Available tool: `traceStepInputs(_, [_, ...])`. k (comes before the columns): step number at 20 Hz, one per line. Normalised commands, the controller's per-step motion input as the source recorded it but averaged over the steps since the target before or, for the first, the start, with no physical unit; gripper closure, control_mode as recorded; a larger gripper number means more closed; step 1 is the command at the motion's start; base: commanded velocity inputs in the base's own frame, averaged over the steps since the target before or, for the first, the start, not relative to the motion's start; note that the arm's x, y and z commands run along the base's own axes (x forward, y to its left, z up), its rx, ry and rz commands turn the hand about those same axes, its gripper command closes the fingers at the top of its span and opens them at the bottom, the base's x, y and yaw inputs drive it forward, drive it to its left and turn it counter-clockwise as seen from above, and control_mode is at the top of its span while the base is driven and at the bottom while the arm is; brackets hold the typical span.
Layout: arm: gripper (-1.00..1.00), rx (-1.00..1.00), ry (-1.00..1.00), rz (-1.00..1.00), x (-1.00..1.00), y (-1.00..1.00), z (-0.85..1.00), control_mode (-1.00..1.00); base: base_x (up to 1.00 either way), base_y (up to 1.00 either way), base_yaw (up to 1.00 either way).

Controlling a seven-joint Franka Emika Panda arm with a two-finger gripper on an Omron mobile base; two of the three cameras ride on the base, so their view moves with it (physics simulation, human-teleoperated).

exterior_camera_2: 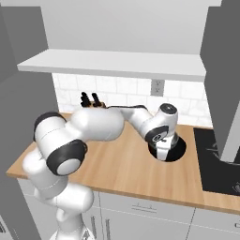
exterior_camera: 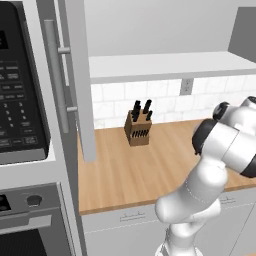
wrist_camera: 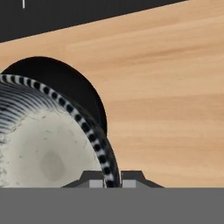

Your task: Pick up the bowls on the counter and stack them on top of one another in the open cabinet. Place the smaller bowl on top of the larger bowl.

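Note:
A shallow bowl (exterior_camera_2: 178, 151) with a black outer wall sits on the wood-grain counter (exterior_camera_2: 126, 171) just left of the cooktop. My gripper (exterior_camera_2: 163, 151) points down onto its near-left rim. In the hand view the bowl (wrist_camera: 43, 148) shows a grey speckled interior and a striped rim. That rim runs straight between the two fingertips of my gripper (wrist_camera: 109, 180), which is shut on it. A black rounded shape lies behind the bowl on the wood. The open cabinet has a flat white shelf (exterior_camera_2: 112, 63) above the counter, and its tall grey door (exterior_camera: 80, 75) stands open at the left.
A wooden knife block (exterior_camera: 137, 129) stands at the back of the counter under the shelf. A black microwave (exterior_camera: 20, 90) and an oven are at the far left. A black cooktop (exterior_camera_2: 220, 164) lies right of the bowl. A second grey door (exterior_camera_2: 222, 79) hangs at the right.

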Motion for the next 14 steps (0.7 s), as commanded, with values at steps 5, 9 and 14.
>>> traceStepInputs(5, [1.0,0.0,0.0,-0.02,0.24,-0.12,-0.25,-1.0,0.0,0.0,0.0])
traceStepInputs(9, [1.0,0.0,0.0,-0.05,0.34,-0.3,-0.06,-1.0,0.0,0.0,0.0])
traceStepInputs(14, [1.0,0.0,0.04,-0.05,0.39,-0.25,-0.13,-1.0,0.0,0.0,0.0])
